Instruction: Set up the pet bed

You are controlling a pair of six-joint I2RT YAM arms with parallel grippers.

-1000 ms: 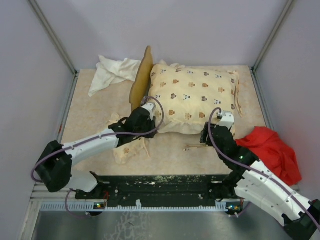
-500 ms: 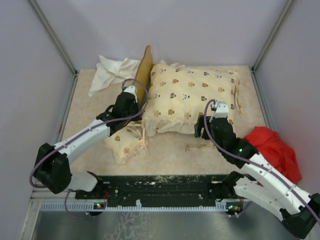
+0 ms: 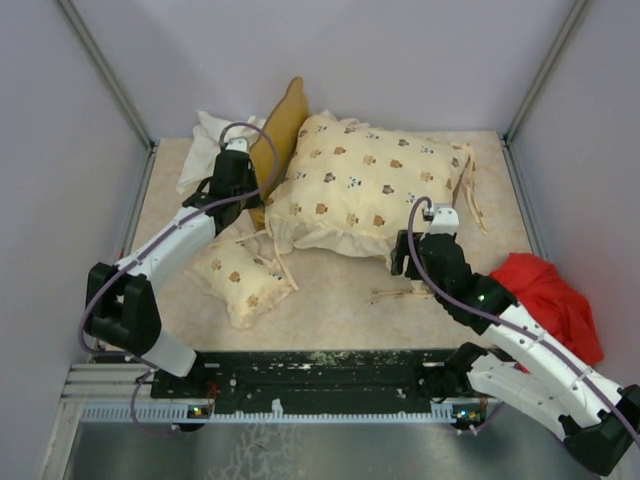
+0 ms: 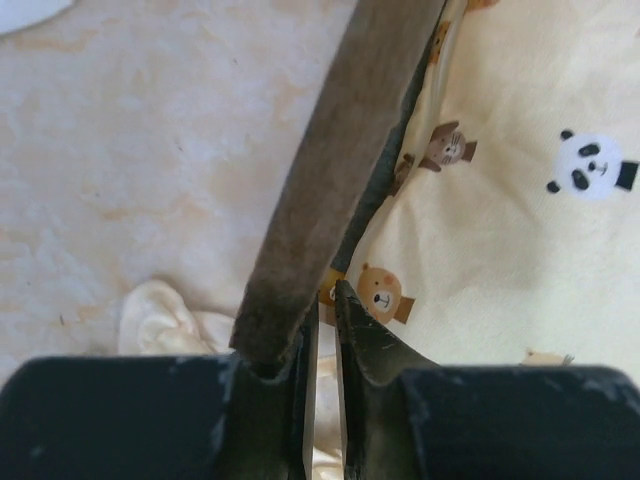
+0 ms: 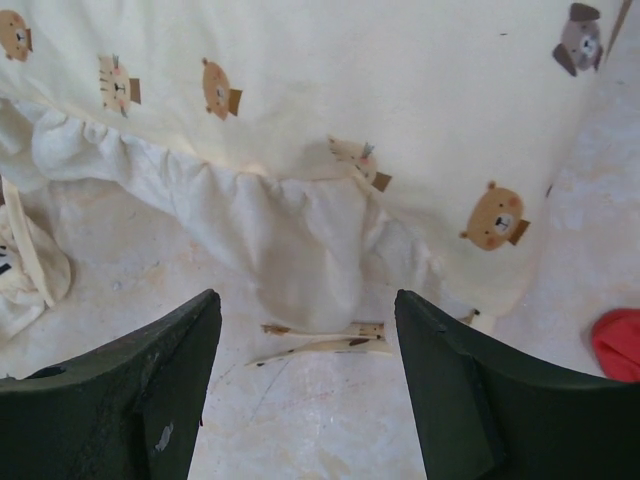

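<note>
Beige tabletop (image 3: 340, 312) between grey walls carries it all: far left, the left gripper (image 4: 322, 300) nips the thin edge of the pet bed (image 3: 280, 140) frame, jaws almost together, the frame tipped up on its side. That hold looks slight, so the frame wants slow, steady tipping. Its cushion (image 3: 370, 190) leans against it mid-table, and the right gripper (image 5: 308, 300), spread wide and empty at the frill, could steady it.
</note>
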